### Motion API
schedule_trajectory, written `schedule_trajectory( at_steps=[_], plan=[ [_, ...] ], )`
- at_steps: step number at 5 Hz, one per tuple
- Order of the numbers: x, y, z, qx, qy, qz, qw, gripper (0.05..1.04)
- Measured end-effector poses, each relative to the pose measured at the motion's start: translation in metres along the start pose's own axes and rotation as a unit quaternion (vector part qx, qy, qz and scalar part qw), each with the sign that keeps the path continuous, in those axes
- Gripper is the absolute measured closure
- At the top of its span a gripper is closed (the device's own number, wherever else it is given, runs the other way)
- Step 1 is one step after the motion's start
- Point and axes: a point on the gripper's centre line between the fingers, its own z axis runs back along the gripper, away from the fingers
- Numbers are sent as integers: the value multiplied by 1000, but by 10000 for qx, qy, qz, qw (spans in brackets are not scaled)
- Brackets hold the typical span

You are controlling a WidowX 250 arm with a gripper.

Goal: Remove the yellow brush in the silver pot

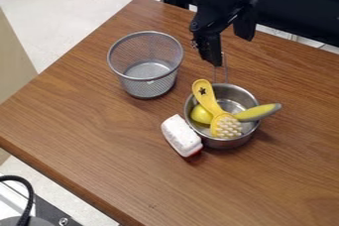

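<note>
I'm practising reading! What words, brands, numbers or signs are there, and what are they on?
No words, brands or numbers can be read.
One sign without letters: a dark star, on the handle of the yellow plastic brush with whitish bristles.
Any print on the white block with a red underside is too small to tell.

On the bench (99, 145), the basket (149, 90) stands behind and left of the pot (226, 143), apart from it. The block (179, 135) lies just beside the pot, front left. In the pot, the round thing (200, 115) sits left of the brush (210, 105), whose handle leans toward the back left rim; the slim thing (258, 112) juts over the right rim.
</note>
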Motion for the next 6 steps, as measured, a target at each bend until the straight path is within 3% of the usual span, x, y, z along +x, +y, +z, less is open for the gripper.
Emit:
schedule_trajectory(
  at_steps=[3, 6],
  plan=[
    [1, 33, -27, 501, -107, -148, 9986, 84],
    [-3, 30, -38, 276, -151, -137, 9994, 84]
  ],
)
